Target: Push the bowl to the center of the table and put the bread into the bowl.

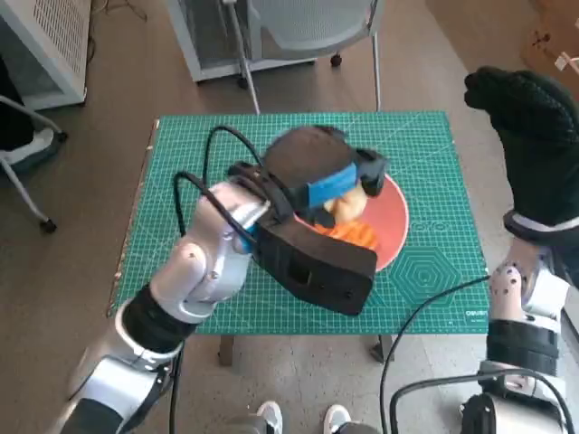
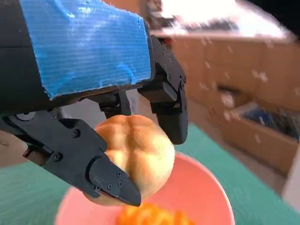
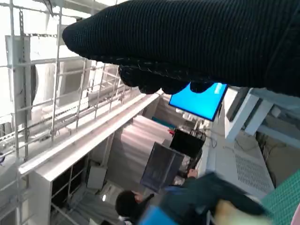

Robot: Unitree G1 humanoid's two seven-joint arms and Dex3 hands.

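The white print at the green cutting mat's [image 1: 434, 271] corner is too small to read.

The left hand [image 1: 318, 172] is black plastic with screws, a strip of blue tape on its side. The right hand [image 1: 532, 127] wears a black knitted glove. Both forearms are pale silver-white, with black cables and cuffs.

The head camera looks steeply down on the desk [image 1: 425, 163]; both wrist cameras sit close behind their hands, sharing the bowl [image 2: 206, 187].
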